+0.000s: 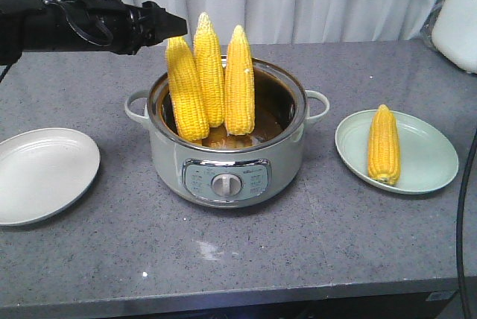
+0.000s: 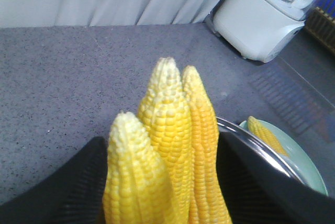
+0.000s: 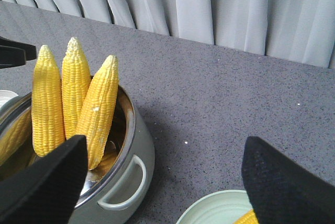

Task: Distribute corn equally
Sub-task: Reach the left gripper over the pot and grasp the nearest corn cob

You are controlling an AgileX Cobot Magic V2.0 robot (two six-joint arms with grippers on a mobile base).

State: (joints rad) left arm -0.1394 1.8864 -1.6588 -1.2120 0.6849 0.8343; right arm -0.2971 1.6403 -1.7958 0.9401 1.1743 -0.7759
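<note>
The grey countertop (image 1: 298,244) carries the whole job. At its middle sits a pale electric cooker pot (image 1: 287,159), lid off, with a dial on its front wall. A plate lies on either side of it and well apart from it. The left plate (image 1: 37,174) is whitish and holds no corn. The right plate (image 1: 428,159) is pale green.

Three corn cobs (image 1: 209,69) stand upright in the pot, tips up, leaning close together and rising well above the rim. A fourth cob (image 1: 384,144) lies on the right plate with its tip pointing away from the camera.

So, as a judgement, about a quarter of the sharing is done. One cob is served and three remain in the pot. If each plate is to get two, the left plate needs two and the right plate one more.

The left gripper (image 1: 175,28) reaches in from the left at tip height, just beside the leftmost cob (image 1: 186,92). Its wrist view shows the dark fingers (image 2: 63,187) spread to either side of the cob tips, clamped on nothing yet. That cob looks like the next one to lift.

The right gripper (image 3: 165,182) hangs above the counter at the back right, near the white appliance, its pads (image 3: 42,182) wide apart and empty.
</note>
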